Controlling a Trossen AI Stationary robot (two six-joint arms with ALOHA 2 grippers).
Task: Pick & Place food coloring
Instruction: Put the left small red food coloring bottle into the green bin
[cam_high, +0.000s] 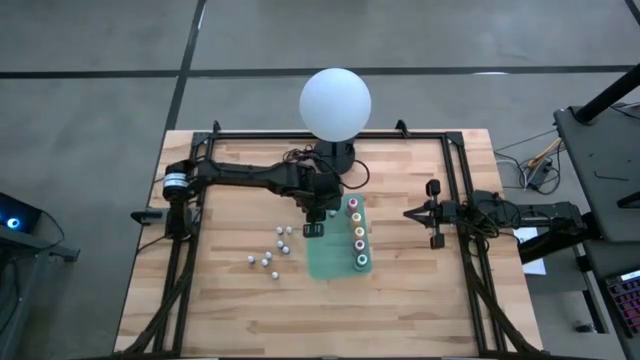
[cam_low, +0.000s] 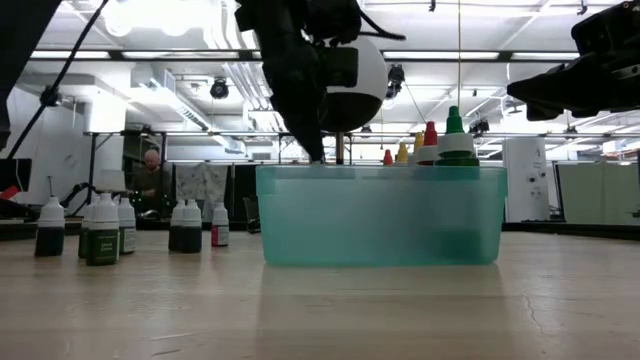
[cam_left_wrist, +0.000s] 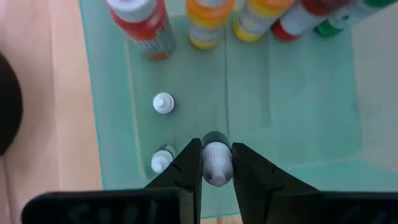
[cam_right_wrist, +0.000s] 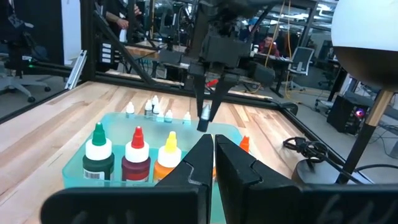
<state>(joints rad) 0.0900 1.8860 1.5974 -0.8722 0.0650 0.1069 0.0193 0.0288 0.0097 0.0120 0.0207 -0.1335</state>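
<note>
A small food coloring bottle (cam_left_wrist: 216, 167) with a whitish cap and dark body hangs over the see-through green tray (cam_high: 325, 262), with my left gripper (cam_high: 313, 224) shut on it. Two small whitish-capped bottles (cam_left_wrist: 163, 103) stand on the tray's floor beside it. A row of several coloured-top bottles (cam_high: 357, 232) stands along the tray's right side. Several more small bottles (cam_high: 270, 252) stand on the table left of the tray. My right gripper (cam_high: 432, 213) waits shut near the table's right edge, touching nothing. My left gripper pinches the small bottle's whitish cap (cam_left_wrist: 216, 177) between its two fingers (cam_left_wrist: 186, 165). The fingers come steeply from above, slanting down. The bottle hangs upright below them, its dark body (cam_right_wrist: 203, 126) about level with the tray's rim, over the tray's left part.
A big white globe lamp (cam_high: 335, 103) on a dark base stands just behind the tray, close to my left arm. Black frame rails (cam_high: 462, 190) run along the table's sides. Bare wood lies toward the near edge.
</note>
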